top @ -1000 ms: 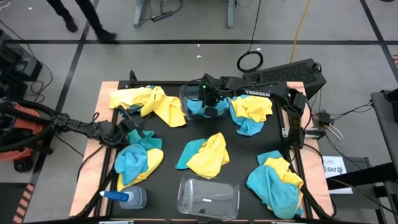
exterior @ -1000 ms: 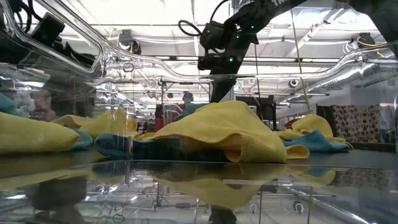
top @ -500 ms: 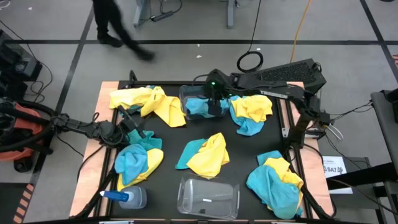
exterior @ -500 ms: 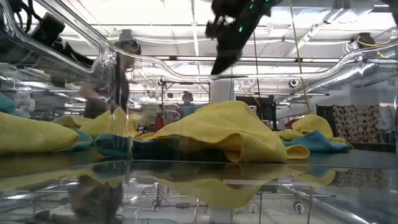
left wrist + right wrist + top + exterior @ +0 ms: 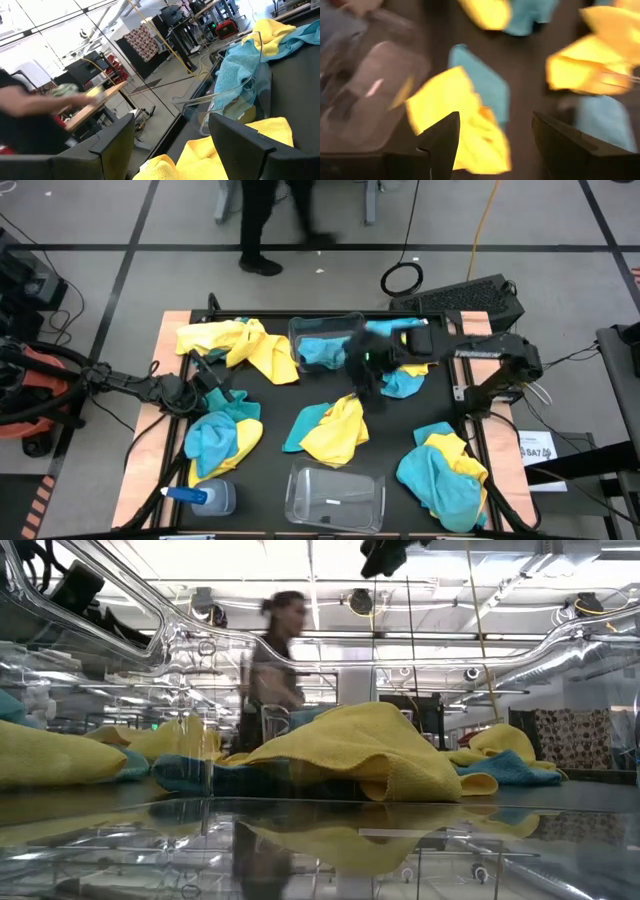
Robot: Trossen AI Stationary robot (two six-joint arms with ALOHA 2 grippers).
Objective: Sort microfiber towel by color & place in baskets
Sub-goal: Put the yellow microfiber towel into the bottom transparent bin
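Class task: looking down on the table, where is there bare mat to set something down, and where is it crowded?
Bare mat lies between the centre towel pile and the right front pile. The back edge is crowded: the yellow pile, the filled basket and the right gripper.

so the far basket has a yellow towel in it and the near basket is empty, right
Not quite. The high view shows the towel in the far basket is turquoise blue, not yellow. The near basket is indeed empty.
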